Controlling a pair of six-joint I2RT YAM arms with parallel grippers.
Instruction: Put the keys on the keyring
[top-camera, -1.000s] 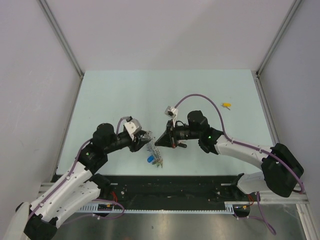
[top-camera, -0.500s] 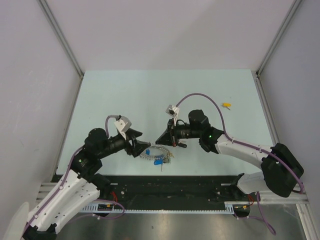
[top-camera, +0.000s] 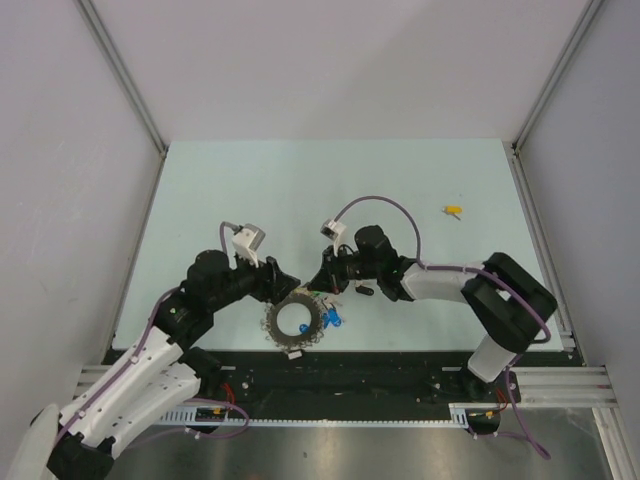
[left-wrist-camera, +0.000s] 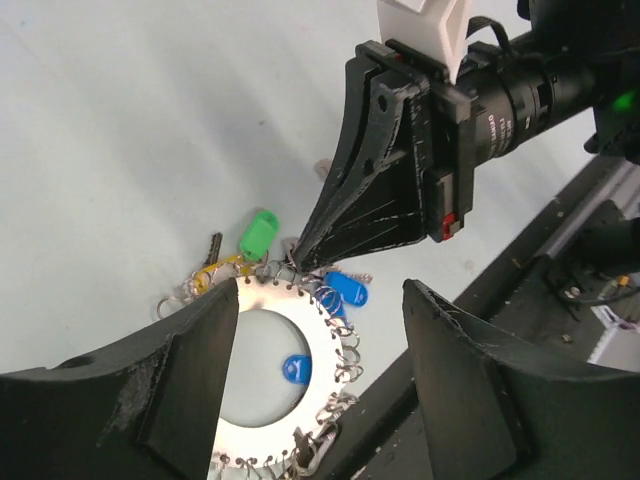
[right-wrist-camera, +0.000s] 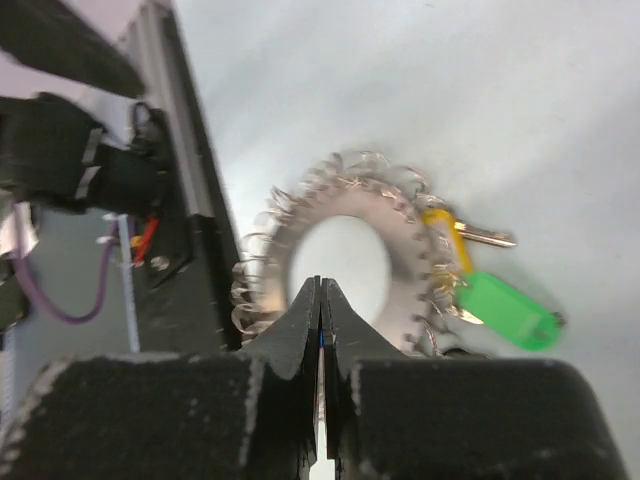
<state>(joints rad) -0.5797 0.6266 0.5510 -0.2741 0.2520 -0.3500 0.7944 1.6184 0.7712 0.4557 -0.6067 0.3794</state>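
Note:
The keyring (top-camera: 297, 322), a flat silver ring edged with small loops and blue, green and yellow tags, lies on the table at the near edge. My left gripper (top-camera: 283, 290) is open and empty just above its left rim; in the left wrist view its fingers (left-wrist-camera: 190, 380) straddle the keyring (left-wrist-camera: 262, 420). My right gripper (top-camera: 316, 287) is shut, its tip at the ring's far rim (left-wrist-camera: 295, 262); I cannot tell whether it pinches a loop. In the right wrist view the shut gripper (right-wrist-camera: 320, 283) points at the keyring (right-wrist-camera: 405, 215). A loose yellow-tagged key (top-camera: 454, 210) lies far right. A loose black-tagged key lies beside my right gripper.
A black rail (top-camera: 380, 368) runs along the table's near edge, just beside the keyring. A green tag (left-wrist-camera: 258, 232) and a blue tag (left-wrist-camera: 346, 288) stick out from the ring, and another blue tag (left-wrist-camera: 295, 368) shows in its hole. Grey walls enclose the table.
The keyring, held hanging in my left gripper a second ago, now lies flat on the table. My left gripper has opened and let go. My right gripper has moved down to the ring.

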